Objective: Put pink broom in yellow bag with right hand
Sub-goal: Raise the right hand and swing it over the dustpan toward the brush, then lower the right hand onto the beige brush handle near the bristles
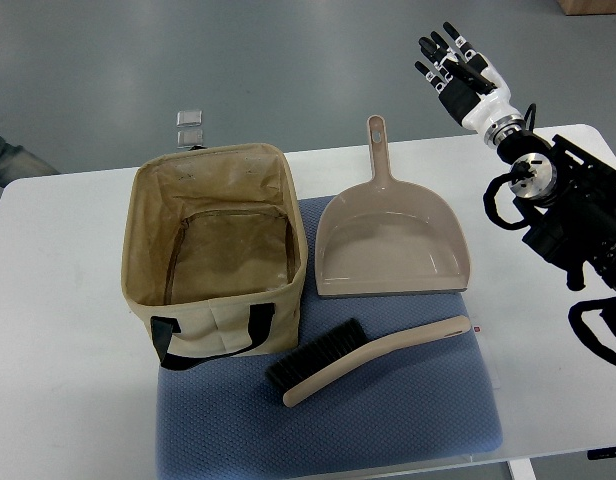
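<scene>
One right hand point(458, 68) hovers spread and empty; the bag point(213, 250) hides part of the mat point(388, 400).

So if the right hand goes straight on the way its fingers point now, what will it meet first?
Probably nothing: the right hand is raised past the table's far edge, fingers pointing up-left over bare floor. Depth is unclear.

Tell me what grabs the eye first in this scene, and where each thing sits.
The open tan bag stands out at the left of the white table, its inside empty as far as can be seen. Right of it a beige dustpan lies on the blue mat, with the black-bristled broom in front of it. The right hand hangs raised at the upper right, fingers spread, holding nothing.
</scene>
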